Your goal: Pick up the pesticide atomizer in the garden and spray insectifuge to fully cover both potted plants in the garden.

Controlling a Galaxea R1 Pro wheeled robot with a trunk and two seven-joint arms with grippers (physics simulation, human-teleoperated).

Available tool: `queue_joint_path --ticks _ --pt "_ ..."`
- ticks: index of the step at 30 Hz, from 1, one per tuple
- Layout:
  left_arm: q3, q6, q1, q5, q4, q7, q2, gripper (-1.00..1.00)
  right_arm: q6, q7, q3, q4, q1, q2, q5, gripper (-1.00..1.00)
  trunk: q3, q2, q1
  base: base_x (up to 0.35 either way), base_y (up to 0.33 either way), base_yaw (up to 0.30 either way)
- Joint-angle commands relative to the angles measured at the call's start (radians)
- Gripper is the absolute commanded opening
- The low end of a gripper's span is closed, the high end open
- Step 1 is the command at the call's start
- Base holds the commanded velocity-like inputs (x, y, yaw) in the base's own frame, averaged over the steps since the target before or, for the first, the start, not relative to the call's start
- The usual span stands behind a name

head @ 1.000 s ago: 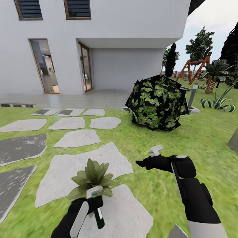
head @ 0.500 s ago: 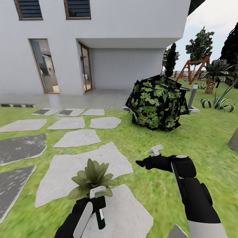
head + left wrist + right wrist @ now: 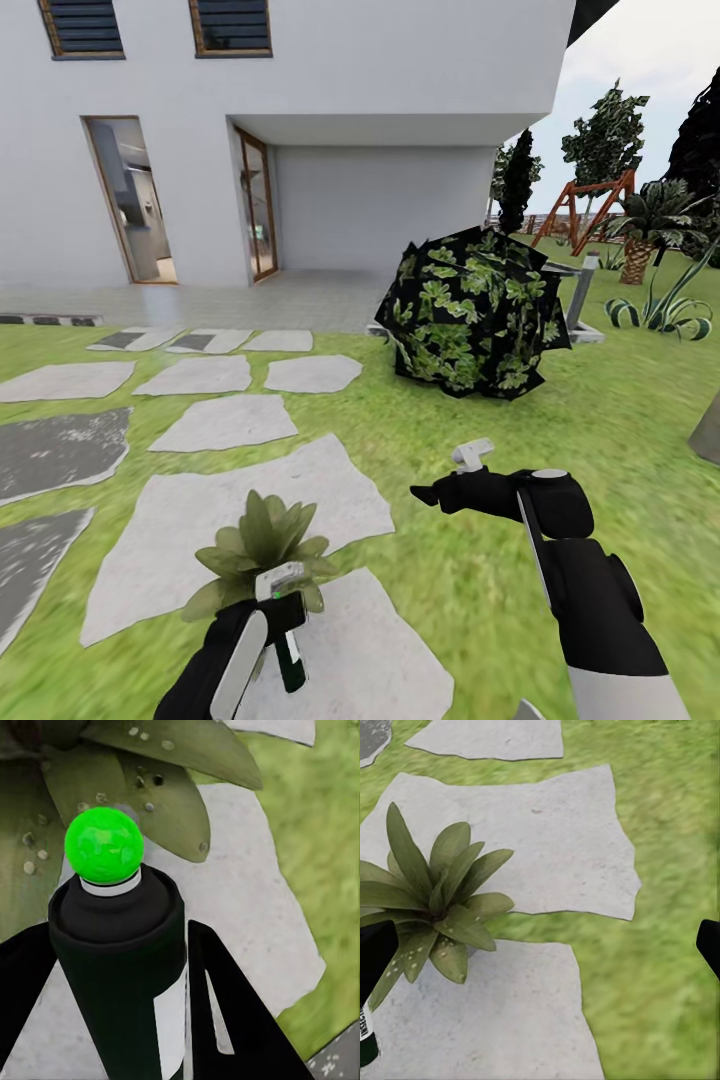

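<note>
Pesticide atomizer (image 3: pixel 286 625) clamped upright in the left pincer (image 3: pixel 268 640), nozzle end right up against the potted plant (image 3: pixel 258 548) sitting near the front edge of a big pale stepping stone (image 3: pixel 330 490). Looks like mid-spray on this first plant, with speckles on the near leaves; next up probably sweeping across the rest of the rosette. Right pincer (image 3: pixel 452 478) hanging over the lawn (image 3: pixel 440 420), apart and empty.

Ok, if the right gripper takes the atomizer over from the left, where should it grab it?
The black lower body of the pesticide atomizer, from the robot's right. The left gripper clamps it just under the green ball-shaped top, and the potted plant crowds the far side; only that lower stretch hangs free.
</note>
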Motion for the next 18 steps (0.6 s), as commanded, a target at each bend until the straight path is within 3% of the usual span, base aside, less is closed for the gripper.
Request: queue_joint_path --ticks 1,4,7,11,18 --pt "0.011 -0.007 0.003 0.013 -0.001 0.028 0.002 -1.0 0.003 0.01 -0.001 -0.001 -0.001 0.001 0.009 1.0 -0.001 0.0 0.0 0.031 -0.031 0.0" --pt "0.044 -0.019 0.015 0.014 -0.001 0.114 0.006 -1.0 0.002 0.01 -0.001 -0.001 0.0 0.001 0.009 1.0 -0.001 0.0 0.0 0.011 -0.011 0.0" --pt "0.088 -0.022 0.036 0.015 -0.001 0.135 0.015 -1.0 0.002 0.009 -0.001 -0.001 0.0 0.001 0.009 1.0 -0.001 0.0 0.0 0.003 -0.003 0.0" --pt "0.103 -0.023 0.06 0.018 -0.003 0.133 0.041 -1.0 0.001 0.008 -0.001 -0.001 0.0 0.001 0.009 1.0 -0.001 0.0 0.0 0.0 0.0 0.0" --pt "0.093 -0.021 0.065 0.01 0.028 0.063 0.048 -1.0 0.0 0.008 0.0 -0.001 0.0 0.001 0.009 1.0 -0.001 0.0 0.0 -0.111 -0.016 0.0"
